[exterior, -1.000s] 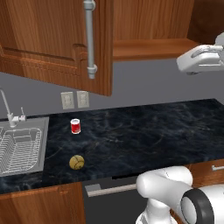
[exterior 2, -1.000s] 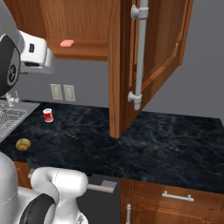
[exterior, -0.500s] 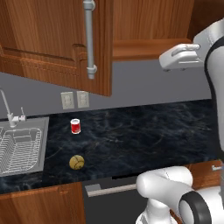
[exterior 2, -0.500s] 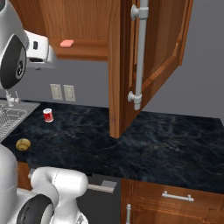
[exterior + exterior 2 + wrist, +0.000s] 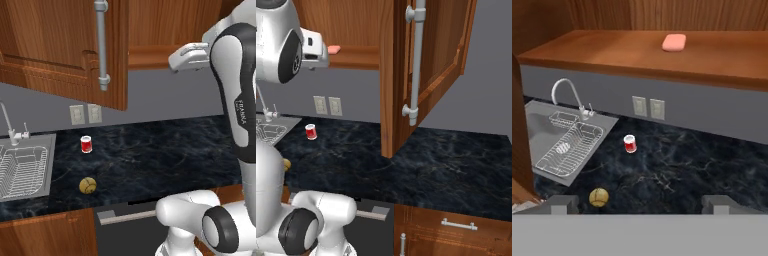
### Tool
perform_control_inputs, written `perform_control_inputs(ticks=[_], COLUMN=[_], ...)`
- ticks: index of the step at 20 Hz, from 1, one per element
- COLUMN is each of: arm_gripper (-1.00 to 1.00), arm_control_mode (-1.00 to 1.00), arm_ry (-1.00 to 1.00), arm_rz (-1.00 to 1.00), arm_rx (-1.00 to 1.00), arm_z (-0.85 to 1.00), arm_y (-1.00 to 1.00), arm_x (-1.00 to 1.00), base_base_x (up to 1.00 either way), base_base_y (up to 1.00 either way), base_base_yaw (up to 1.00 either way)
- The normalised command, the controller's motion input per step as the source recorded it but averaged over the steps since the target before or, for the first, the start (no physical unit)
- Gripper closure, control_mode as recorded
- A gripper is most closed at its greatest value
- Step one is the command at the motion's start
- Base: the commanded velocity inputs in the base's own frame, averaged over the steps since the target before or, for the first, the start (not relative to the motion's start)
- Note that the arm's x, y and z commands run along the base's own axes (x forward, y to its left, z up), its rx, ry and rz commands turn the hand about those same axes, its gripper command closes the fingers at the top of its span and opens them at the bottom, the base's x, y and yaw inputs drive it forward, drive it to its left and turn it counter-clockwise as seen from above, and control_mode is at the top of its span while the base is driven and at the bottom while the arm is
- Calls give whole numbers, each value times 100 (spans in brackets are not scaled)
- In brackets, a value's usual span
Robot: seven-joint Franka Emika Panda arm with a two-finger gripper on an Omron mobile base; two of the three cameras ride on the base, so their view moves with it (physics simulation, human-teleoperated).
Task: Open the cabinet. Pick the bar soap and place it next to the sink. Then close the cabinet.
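Note:
The cabinet stands open: its left door [image 5: 60, 45] swings out in the left base view and its right door [image 5: 431, 60] in the right base view. The salmon-pink bar soap [image 5: 674, 42] lies flat on the cabinet's bottom shelf [image 5: 602, 52], also visible as the bar soap [image 5: 333, 49] just right of my hand. My gripper [image 5: 640, 202] is open with nothing between its fingers, held at shelf height in front of the opening, a short way back from the soap. The sink [image 5: 542, 130] with wire rack and faucet [image 5: 568, 90] lies below left.
On the dark counter [image 5: 160, 155] stand a red can [image 5: 86, 144] and a yellow-brown ball [image 5: 87, 185], both right of the sink [image 5: 25, 170]. Two wall outlets [image 5: 648, 107] sit under the shelf. The open doors flank my hand [image 5: 187, 54] on both sides.
My hand has moved left and slightly up toward the cabinet opening, closer to the soap. The doors, soap, can and ball have stayed put.

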Motion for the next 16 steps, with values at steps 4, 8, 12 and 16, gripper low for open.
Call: perform_control_inputs(ticks=[4, 8, 12, 16], arm_gripper=[-100, -100, -100, -100], arm_control_mode=[-100, -100, -100, -100], arm_ry=[0, 0, 2, 1], arm_rz=[1, 1, 0, 0], arm_rx=[-4, -3, -4, -6], arm_z=[5, 2, 0, -1], arm_y=[23, 24, 15, 0], arm_x=[26, 28, 34, 38], base_base_x=[0, 0, 0, 0], base_base_y=[0, 0, 0, 0], base_base_yaw=[0, 0, 0, 0])
